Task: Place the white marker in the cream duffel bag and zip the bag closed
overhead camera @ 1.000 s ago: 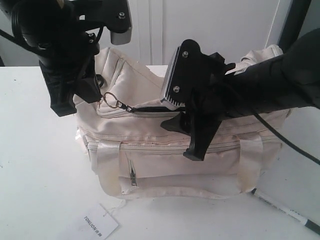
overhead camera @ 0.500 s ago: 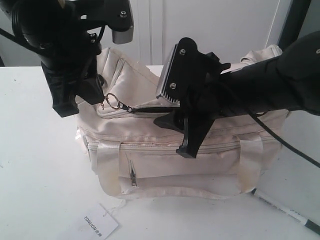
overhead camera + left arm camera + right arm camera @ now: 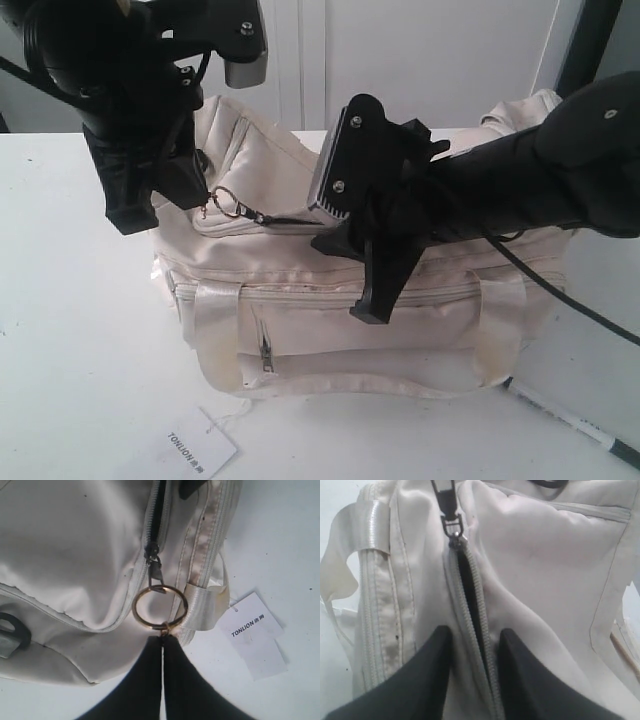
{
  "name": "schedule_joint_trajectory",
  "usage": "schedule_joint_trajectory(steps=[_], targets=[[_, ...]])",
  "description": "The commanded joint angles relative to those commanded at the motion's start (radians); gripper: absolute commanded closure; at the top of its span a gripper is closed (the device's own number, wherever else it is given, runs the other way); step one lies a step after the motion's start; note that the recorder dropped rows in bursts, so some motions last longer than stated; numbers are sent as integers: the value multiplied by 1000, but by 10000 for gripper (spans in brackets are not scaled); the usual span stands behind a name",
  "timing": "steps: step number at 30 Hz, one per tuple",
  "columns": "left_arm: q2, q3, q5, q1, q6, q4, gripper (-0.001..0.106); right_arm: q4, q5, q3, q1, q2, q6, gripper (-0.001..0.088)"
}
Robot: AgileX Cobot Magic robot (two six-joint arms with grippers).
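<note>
Gold ring pull point(image 3: 160, 605) is clamped by closed left gripper point(image 3: 162, 641). Half-open right gripper point(image 3: 475, 632) is set astride zipper point(image 3: 462, 580) of cream duffel bag point(image 3: 330, 335). White marker point(image 3: 558, 412) is seen at bag's 4 o'clock.

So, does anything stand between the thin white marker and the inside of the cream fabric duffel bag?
Yes. The thin white marker lies on the white table beside the cream fabric duffel bag. The bag's top zipper gapes only as a narrow slit, and the right arm's jaws rest on both sides of it.
</note>
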Motion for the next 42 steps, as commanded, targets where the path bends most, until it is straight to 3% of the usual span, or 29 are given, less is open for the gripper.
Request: schedule_joint_trajectory(steps=[4,7,30,42], targets=[[0,0,2,0,-4,0,1053,0,-24,0,0,0,2,814],[0,0,15,0,-4,0,1053,0,-24,0,0,-6,2,868],[2,2,67,0,-31,7,1053,-2,28,0,0,-75,2,868],[4,139,-10,82,-85,15,1053,-6,29,0,0,-94,2,868]])
